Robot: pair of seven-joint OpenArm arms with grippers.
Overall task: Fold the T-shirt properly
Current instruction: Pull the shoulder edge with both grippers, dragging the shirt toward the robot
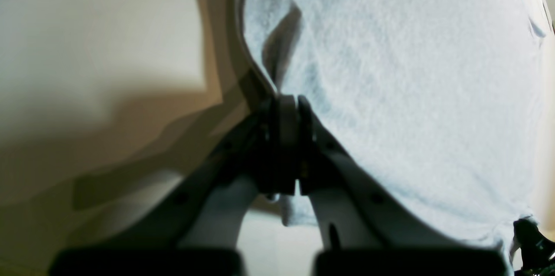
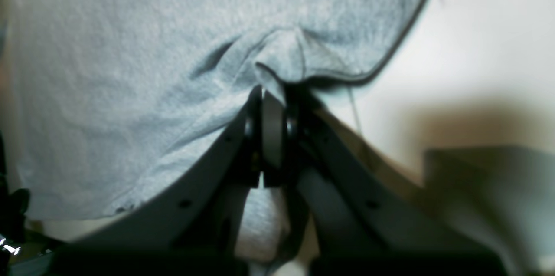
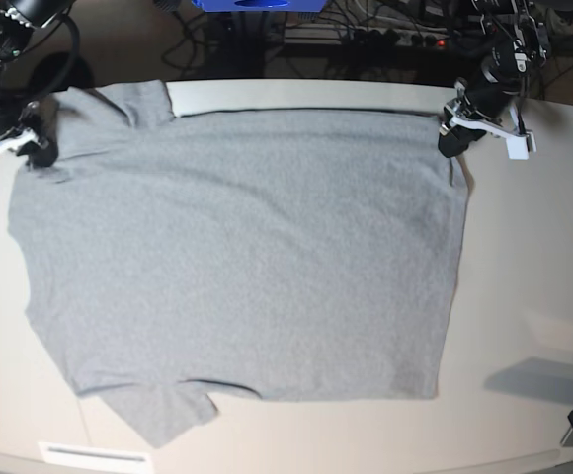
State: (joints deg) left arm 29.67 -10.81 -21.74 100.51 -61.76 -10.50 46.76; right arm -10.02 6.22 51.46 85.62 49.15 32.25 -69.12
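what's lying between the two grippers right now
The grey T-shirt, spread out; the left gripper and right gripper each pinch a far corner, seen in the base view.

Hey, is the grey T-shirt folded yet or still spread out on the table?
Spread out. In the base view the T-shirt is held up at its far corners, both sleeves showing, no fold across the body.

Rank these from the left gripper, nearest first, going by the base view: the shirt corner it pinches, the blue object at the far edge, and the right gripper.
1. T-shirt corner, pinched in the left gripper, far right.
2. Blue object, far edge, middle.
3. Right gripper, far left, also pinching cloth.
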